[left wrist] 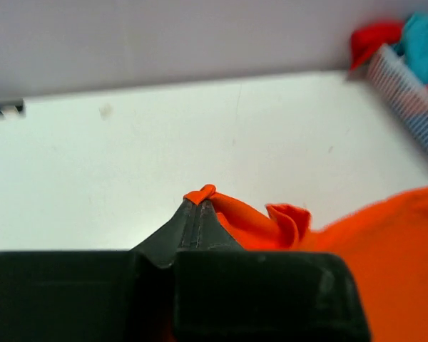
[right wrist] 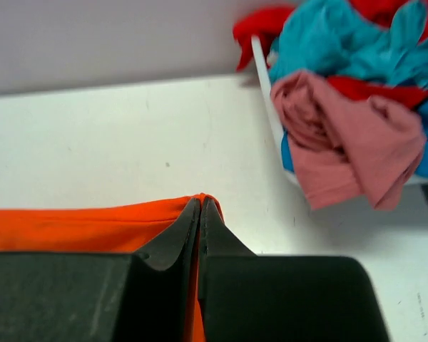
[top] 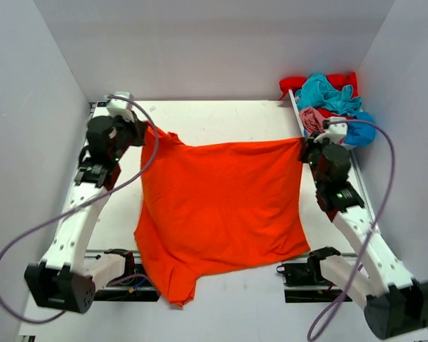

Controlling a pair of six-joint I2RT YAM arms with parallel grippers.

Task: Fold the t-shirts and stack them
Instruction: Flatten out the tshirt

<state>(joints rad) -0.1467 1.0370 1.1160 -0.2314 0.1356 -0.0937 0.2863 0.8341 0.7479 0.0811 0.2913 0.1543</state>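
Observation:
The bright orange-red t-shirt point(top: 221, 206) hangs stretched between my two grippers, its lower part draping over the table's near edge. My left gripper point(top: 147, 132) is shut on its far left corner, seen pinched in the left wrist view point(left wrist: 200, 197). My right gripper point(top: 304, 144) is shut on its far right corner, seen in the right wrist view point(right wrist: 202, 202). The teal point(top: 327, 92), pink point(top: 312, 118), red point(top: 299, 84) and blue point(top: 360, 132) t-shirts lie crumpled in a pile at the back right.
The pile sits in a white basket point(right wrist: 265, 92) against the right wall. White walls close the table at the back and both sides. The white table point(top: 221, 121) shows bare behind the orange shirt.

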